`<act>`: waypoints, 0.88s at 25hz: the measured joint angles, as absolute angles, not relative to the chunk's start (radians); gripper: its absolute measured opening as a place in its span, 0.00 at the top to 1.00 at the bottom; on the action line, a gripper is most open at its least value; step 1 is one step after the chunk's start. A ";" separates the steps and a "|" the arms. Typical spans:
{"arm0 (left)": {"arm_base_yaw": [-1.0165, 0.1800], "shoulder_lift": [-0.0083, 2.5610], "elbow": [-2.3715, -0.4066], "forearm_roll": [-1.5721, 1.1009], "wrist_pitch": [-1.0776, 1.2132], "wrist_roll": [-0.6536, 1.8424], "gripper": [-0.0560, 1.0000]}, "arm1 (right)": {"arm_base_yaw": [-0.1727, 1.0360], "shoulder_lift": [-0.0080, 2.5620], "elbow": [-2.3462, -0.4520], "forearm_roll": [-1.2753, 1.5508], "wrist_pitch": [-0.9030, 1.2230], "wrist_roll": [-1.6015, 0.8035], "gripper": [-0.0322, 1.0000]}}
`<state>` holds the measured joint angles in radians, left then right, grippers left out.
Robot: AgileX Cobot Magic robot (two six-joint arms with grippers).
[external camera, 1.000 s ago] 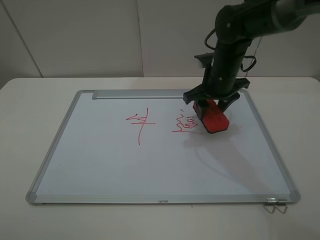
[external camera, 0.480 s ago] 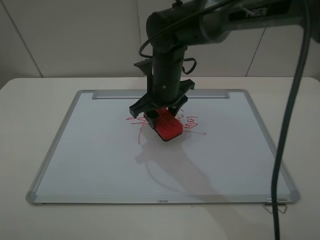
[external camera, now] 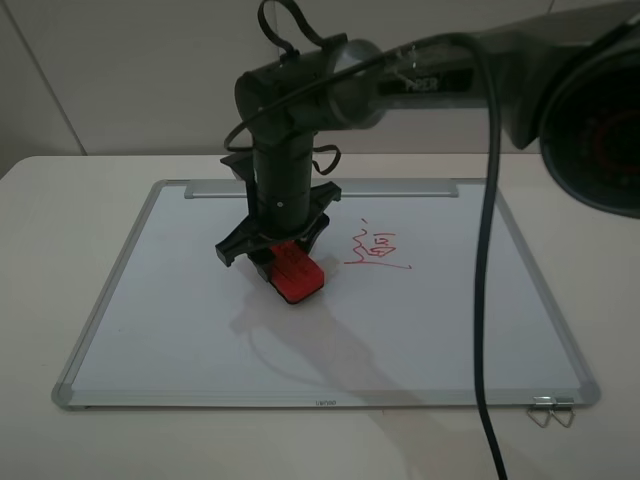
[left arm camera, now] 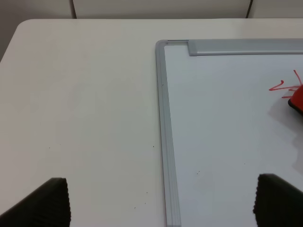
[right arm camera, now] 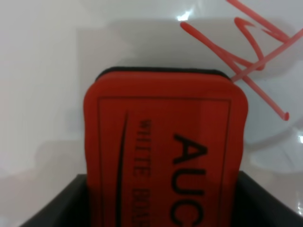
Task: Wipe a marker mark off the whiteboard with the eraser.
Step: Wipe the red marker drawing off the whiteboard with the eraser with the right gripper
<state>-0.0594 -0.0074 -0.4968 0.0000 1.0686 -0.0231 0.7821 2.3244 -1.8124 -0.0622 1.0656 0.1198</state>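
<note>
Your right gripper [external camera: 274,254] is clamped on the eraser [external camera: 296,274]. You see the whiteboard [external camera: 180,330] filling the middle of the high view on the table [external camera: 60,200]. Your left gripper [left arm camera: 163,201] hangs with its jaws spread wide, facing the board's left frame. The eraser sits on the board just left of centre. The marker mark [left arm camera: 282,87] is mostly hidden under the arm, and only thin strokes show beside the eraser. The boxy character [external camera: 378,248] lies to its right, apart.

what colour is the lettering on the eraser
Black, on the red top of the eraser; the right wrist view shows it best.
</note>
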 joint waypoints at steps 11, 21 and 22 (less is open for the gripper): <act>-0.059 -0.007 -0.497 0.000 1.069 -0.023 0.21 | 0.793 2.372 -1.814 -0.063 1.046 0.131 0.49; -0.059 -0.007 -0.497 0.000 1.069 -0.023 0.21 | 0.782 2.399 -1.832 -0.053 0.978 0.131 0.49; -0.059 -0.007 -0.497 0.000 1.069 -0.023 0.21 | 0.775 2.400 -1.832 -0.052 0.959 0.132 0.49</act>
<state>-0.0594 -0.0074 -0.4968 0.0000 1.0686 -0.0231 0.7751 2.3999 -1.8321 -0.0518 0.9588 0.1325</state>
